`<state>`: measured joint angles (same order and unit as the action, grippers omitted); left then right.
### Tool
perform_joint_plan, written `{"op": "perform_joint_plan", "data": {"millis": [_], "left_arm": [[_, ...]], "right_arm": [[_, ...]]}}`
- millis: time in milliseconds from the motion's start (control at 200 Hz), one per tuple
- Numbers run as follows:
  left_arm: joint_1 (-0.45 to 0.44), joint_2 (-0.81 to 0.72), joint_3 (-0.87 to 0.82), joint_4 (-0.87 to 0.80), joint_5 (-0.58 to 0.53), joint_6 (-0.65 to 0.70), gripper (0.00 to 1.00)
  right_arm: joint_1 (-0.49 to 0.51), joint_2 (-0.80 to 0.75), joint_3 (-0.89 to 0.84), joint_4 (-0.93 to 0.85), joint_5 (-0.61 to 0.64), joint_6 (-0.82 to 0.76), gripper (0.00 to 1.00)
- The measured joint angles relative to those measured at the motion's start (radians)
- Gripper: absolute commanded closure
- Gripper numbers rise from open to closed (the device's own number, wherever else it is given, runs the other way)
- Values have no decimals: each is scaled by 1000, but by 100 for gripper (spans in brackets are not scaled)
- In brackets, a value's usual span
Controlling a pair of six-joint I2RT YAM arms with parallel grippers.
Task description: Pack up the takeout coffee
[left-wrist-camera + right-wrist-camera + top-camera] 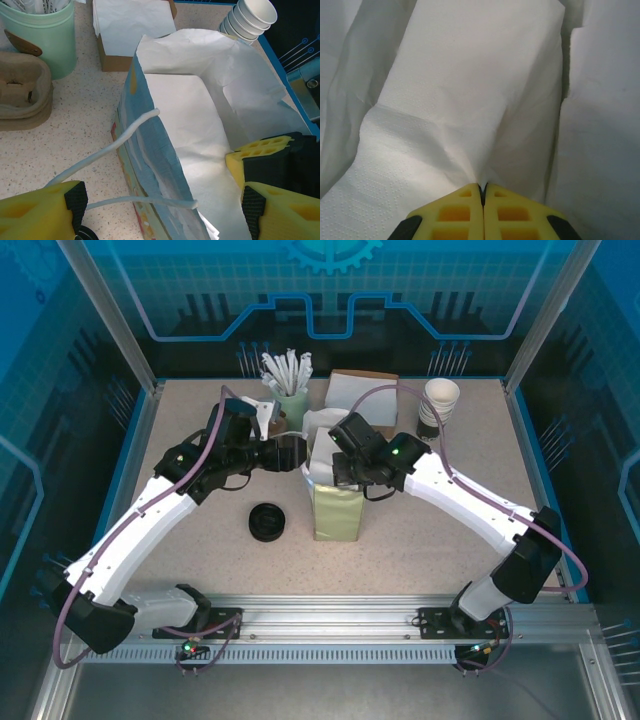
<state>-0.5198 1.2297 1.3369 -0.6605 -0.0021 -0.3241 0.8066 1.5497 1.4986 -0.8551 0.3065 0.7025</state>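
A paper bag stands open in the middle of the table, its inside white. My left gripper is open at the bag's left side, by the white cord handle. My right gripper reaches down into the bag from the right and is shut on a white napkin, a fold pinched between its tips. From the left wrist, its yellow fingers show inside the bag. The takeout coffee is hidden.
A low black pile of lids lies left of the bag. At the back stand a green holder of wrapped sticks, a box of napkins and a stack of white cups. A brown cardboard carrier sits beside the holder.
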Motion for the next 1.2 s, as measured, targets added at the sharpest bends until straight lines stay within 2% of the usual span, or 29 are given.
{"op": "perform_joint_plan", "data": {"millis": [90,255,545,770,941,1076,1201], "left_arm": [[0,0,0,0,0,0,18],[0,0,0,0,0,0,18],[16,0,3,0,-1,1,17],[64,-30,24,8,-20,10,14],[124,-85,13,78,-84,34,6],[200,-160,-98,206,-175,42,1],[266,-207,-240,338,-260,42,1]], "right_arm": [[0,6,24,-8,0,-13,78],[0,8,99,-24,-3,-40,62],[0,21,324,-99,11,-90,60],[0,17,387,-121,52,-146,58],[-5,-28,379,-116,114,-199,55],[-39,-150,274,-78,185,-238,51],[-109,-299,101,-7,241,-273,37]]}}
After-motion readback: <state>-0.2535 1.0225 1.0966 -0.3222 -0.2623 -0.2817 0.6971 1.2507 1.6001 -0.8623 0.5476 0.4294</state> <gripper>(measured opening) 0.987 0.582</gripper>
